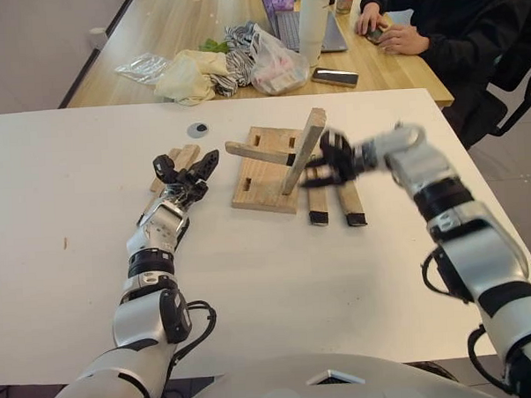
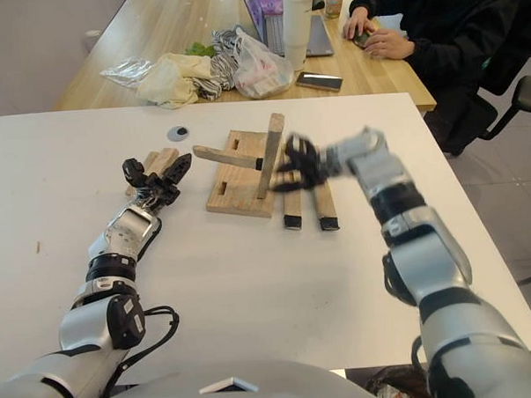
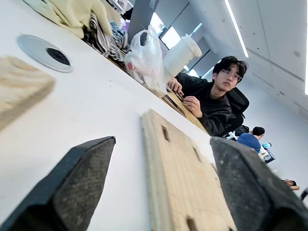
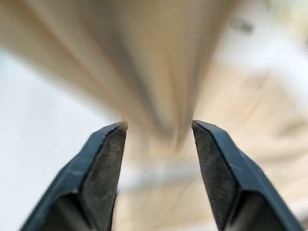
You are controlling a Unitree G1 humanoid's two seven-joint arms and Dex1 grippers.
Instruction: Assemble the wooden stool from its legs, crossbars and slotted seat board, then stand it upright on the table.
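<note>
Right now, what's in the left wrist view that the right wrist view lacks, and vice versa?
Left wrist view: left gripper, jaws apart, low over the table. A pale wooden bar lies beside it. Farther off are a round grey table grommet, a clear plastic bag and a tall white cup.
Right wrist view: right gripper, jaws apart, with a blurred pale wooden leg close ahead of them.
Both: the white table and the flat pale wooden slotted seat board, which is blurred in the right wrist view.
</note>
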